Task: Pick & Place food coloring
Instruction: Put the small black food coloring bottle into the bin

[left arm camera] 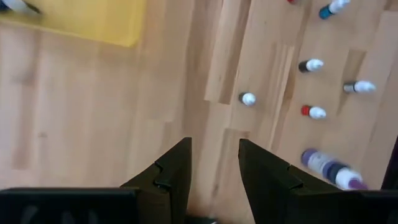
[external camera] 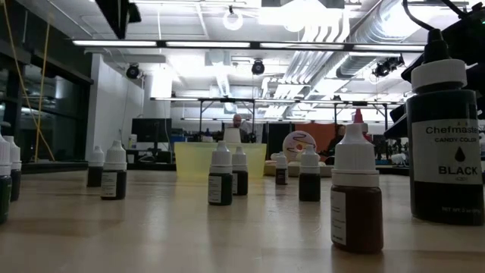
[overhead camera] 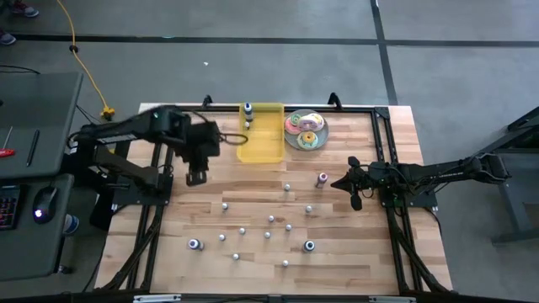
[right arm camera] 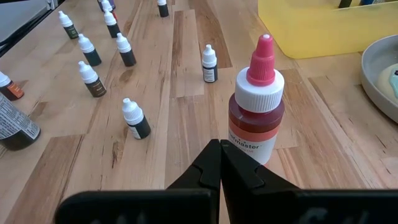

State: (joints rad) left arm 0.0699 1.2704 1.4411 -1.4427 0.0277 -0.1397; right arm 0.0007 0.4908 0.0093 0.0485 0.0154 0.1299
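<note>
The left tool (left arm camera: 214, 171), dark angular fingers apart and empty, hangs over the pale plank tabletop (overhead camera: 354, 252). Ahead stand small white-capped food coloring bottles (left arm camera: 247, 98). The right tool (right arm camera: 220, 163) is pressed together behind a red-capped bottle (right arm camera: 257, 102).

The light wooden plank surface (overhead camera: 379, 252) carries a yellow rectangular plastic tray (overhead camera: 268, 147) at its far edge, with two small bottles (overhead camera: 248, 114) standing in the tray's far left corner. Just right of the tray sits a round grey plate of frosted doughnuts (overhead camera: 305, 130). The tiny white-capped food coloring bottles (overhead camera: 269, 220) stand scattered over the near half. A taller red bottle with a pink pointed cap (right arm camera: 256, 102) stands nearer the plate, right of centre, just ahead of the right gripper (right arm camera: 219, 163).
</note>
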